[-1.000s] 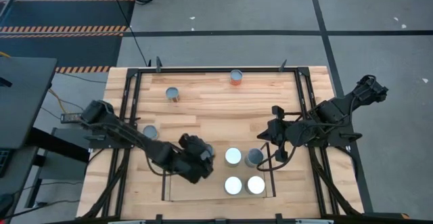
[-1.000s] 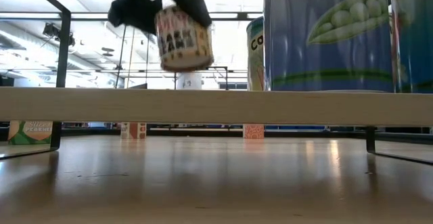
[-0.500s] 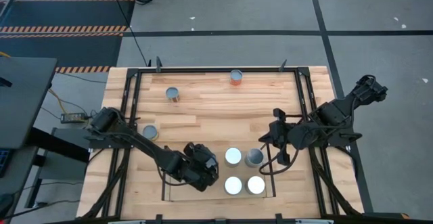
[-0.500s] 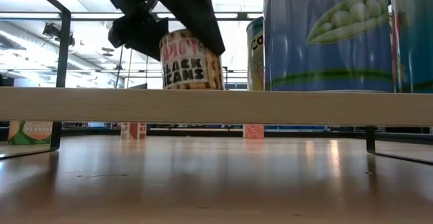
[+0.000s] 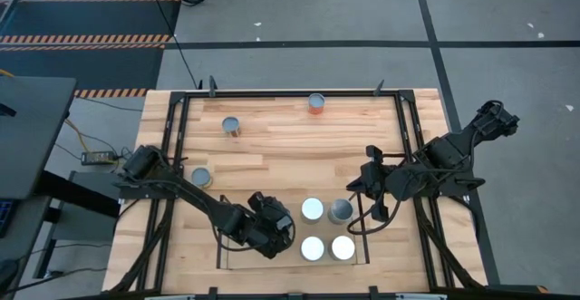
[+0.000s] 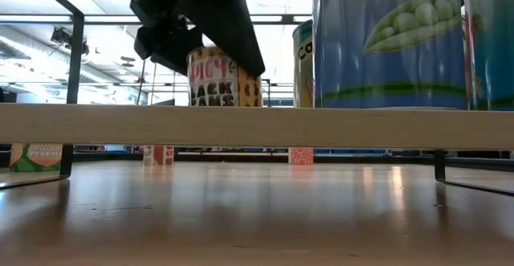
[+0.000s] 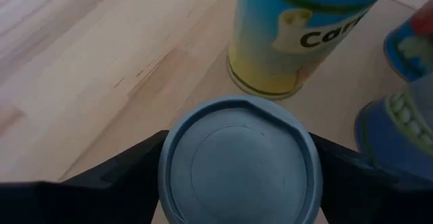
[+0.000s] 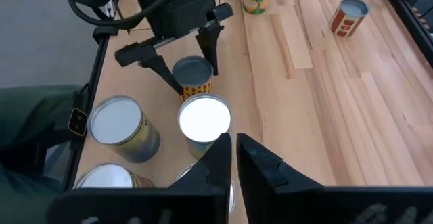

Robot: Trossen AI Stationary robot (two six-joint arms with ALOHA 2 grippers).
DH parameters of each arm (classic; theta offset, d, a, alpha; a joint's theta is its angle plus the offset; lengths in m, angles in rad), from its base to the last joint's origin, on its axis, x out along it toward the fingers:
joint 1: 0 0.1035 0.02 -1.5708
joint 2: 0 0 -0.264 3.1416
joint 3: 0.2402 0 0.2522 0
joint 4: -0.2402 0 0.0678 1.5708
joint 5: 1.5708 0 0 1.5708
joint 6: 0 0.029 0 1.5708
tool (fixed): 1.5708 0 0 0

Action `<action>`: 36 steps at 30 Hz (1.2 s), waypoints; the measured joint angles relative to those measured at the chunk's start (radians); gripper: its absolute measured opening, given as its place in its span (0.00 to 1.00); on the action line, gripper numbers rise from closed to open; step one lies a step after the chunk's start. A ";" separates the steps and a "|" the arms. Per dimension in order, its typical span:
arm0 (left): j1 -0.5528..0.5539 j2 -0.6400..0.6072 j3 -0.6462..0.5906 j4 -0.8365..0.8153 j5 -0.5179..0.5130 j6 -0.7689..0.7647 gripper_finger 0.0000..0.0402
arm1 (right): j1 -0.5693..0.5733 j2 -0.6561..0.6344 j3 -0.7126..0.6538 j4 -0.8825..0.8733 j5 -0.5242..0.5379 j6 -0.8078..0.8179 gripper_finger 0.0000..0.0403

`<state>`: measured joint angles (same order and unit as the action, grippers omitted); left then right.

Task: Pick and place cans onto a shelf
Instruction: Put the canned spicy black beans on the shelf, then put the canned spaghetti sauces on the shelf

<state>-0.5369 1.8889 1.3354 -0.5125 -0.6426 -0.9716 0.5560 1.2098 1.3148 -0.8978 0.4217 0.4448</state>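
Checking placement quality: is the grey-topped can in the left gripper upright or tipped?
Upright. The grey-topped black-beans can stands vertical with its label level in the low view, between the left gripper fingers over the shelf.

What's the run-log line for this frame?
phase: placing | left gripper: opening, releasing black beans can onto shelf | right gripper: idle beside shelf | on shelf: four cans | off shelf: three cans
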 joint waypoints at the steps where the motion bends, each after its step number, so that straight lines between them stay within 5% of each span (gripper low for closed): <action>1: 0.001 0.000 0.000 -0.001 0.000 0.013 0.82 | 0.000 0.000 0.000 0.000 0.000 0.000 0.09; 21: 0.010 -0.058 0.000 -0.018 0.010 0.217 0.88 | -0.047 0.003 -0.039 0.110 0.100 -0.122 0.27; 28: 0.002 -0.229 0.000 -0.130 -0.015 0.293 0.88 | -0.183 0.006 -0.132 0.176 0.159 -0.136 0.41; 36: -0.053 -0.410 0.000 -0.254 -0.036 0.403 0.88 | -0.425 -0.021 -0.133 0.202 0.135 -0.351 0.58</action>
<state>-0.5894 1.4793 1.3354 -0.7662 -0.6784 -0.5689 0.1306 1.1889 1.1816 -0.6959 0.5567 0.0936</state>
